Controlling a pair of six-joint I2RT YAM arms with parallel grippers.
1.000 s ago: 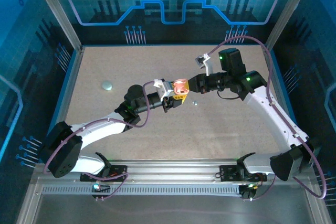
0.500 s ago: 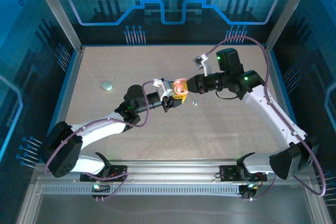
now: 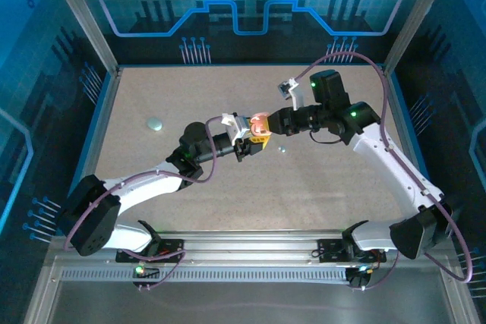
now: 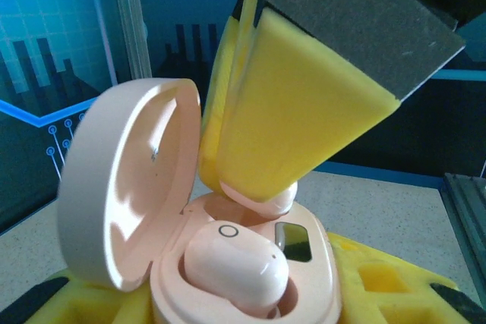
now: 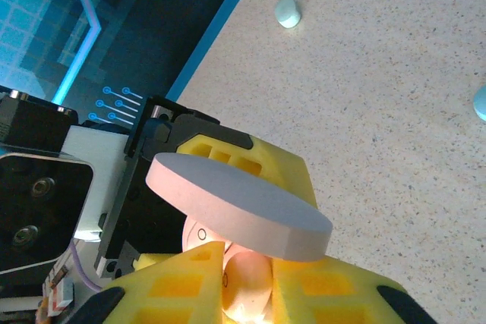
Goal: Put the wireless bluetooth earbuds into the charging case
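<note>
- From above, the left claw (image 3: 258,140) is up off the surface (image 3: 319,187) at mid-scene, clamped on the open pink charging case (image 3: 258,119).
- The right claw (image 3: 269,122) comes in from the right, its tip right at the case mouth.
- A pale disc (image 3: 155,123) lies far off to the left, and a small pale piece (image 3: 281,149) sits just right of the claws.
- Left wrist view: the lid (image 4: 125,187) stands open on the left, and one seated earbud (image 4: 235,259) is down in its well at the near side.
- The left claw (image 4: 235,301) has yellow pads on both sides of the case base.
- The right claw (image 4: 247,184) pokes down from above, pinching a pink earbud (image 4: 277,201) just over the far well. Whether that one is fully home, I cannot tell.
- Right wrist view: the right claw (image 5: 247,305) is closed on the pink earbud (image 5: 247,275), with the lid (image 5: 235,202) edge-on just above it.
- On the surface beyond lie the pale disc (image 5: 288,12) and, at the right edge, the small pale piece (image 5: 481,102).
</note>
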